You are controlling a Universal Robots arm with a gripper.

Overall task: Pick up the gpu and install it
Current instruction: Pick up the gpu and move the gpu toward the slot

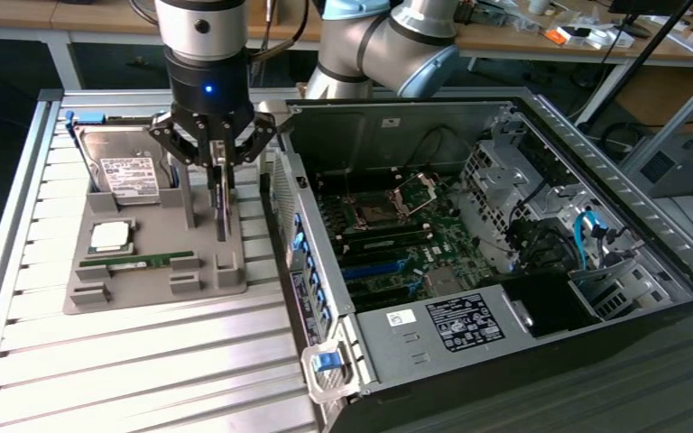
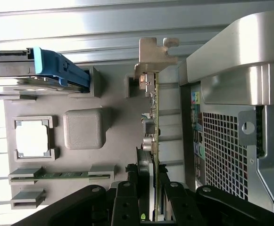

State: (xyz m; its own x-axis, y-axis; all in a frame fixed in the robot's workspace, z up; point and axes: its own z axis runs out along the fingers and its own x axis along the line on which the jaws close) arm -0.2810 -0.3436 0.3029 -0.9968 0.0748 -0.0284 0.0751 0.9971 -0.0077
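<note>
A table [image 1: 142,361] of ribbed aluminium slats takes up the exterior view's left and near side, pale and reflective under the room light. On it lies a grey moulded tray [image 1: 94,293]. At the tray's far end sits a silver hard drive [image 1: 124,167] with a white label. Nearer than that is a square processor [image 1: 109,236], and nearer again a narrow green memory stick [image 1: 142,262] lies in its slot.

The gpu [image 2: 152,117] stands on edge along the tray's right side, close to the case. Its silver end bracket is at one end of the tray. The gripper [image 1: 217,162] hangs straight over it. The jaws are partly closed, one finger against each face of the card's upper edge, so the claw has hold of the card. Whether the card has left its slot cannot be told.

To the right of the tray, an open computer case [image 1: 587,171] lies on its side. Its motherboard [image 1: 407,234] is exposed, and its perforated rear panel faces the tray.

The robot arm [image 1: 377,41] rises behind the case. Along the far wall run wooden workbenches [image 1: 527,41] strewn with small items. At the exterior view's far right stands an aluminium frame [image 1: 684,117].
</note>
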